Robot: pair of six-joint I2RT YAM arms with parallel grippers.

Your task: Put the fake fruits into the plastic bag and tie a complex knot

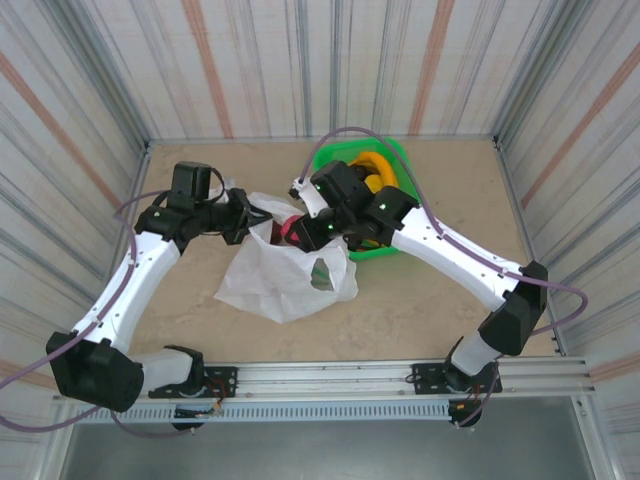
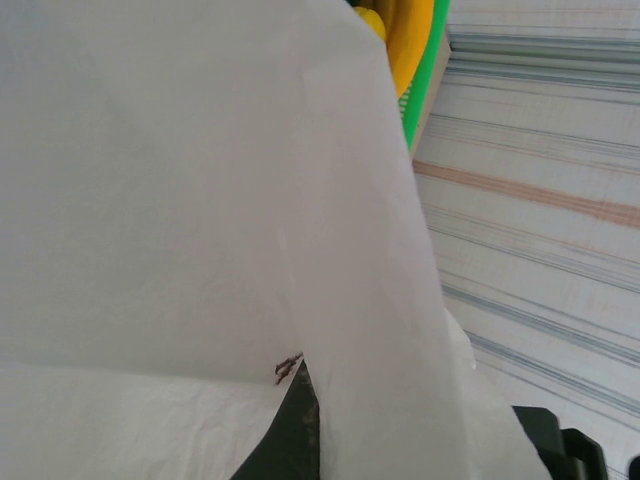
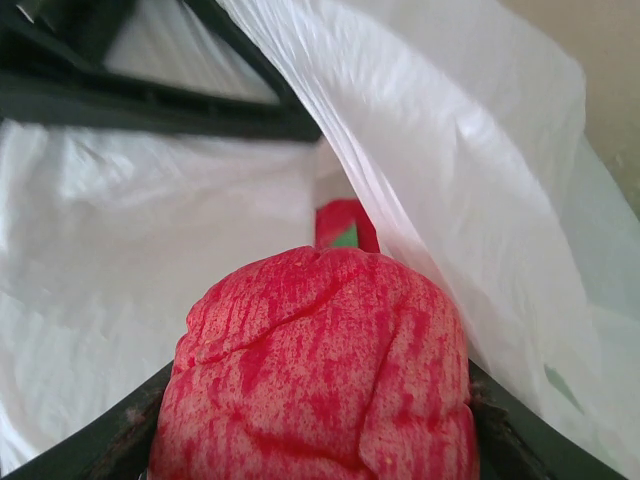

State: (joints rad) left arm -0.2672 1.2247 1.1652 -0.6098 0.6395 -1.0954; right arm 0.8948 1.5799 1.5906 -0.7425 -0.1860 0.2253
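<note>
Top external: you look from high behind the arms, steeply down on table. Arm bases along bottom of frame, plastic bag centre, green basket upper centre.
Left wrist: lens almost against bag film. Basket rim at top centre, striped wall on right.
Right wrist: very close, pink-red fruit lower centre, bag film around it.
Overlap: bag in all three views, basket in top and left wrist.

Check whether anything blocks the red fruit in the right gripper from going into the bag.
Nothing visible does. The right gripper holds the pink-red fruit at the plastic bag mouth, which the left gripper pinches up open. One fold of bag film hangs beside the fruit, not ahead of it.
</note>
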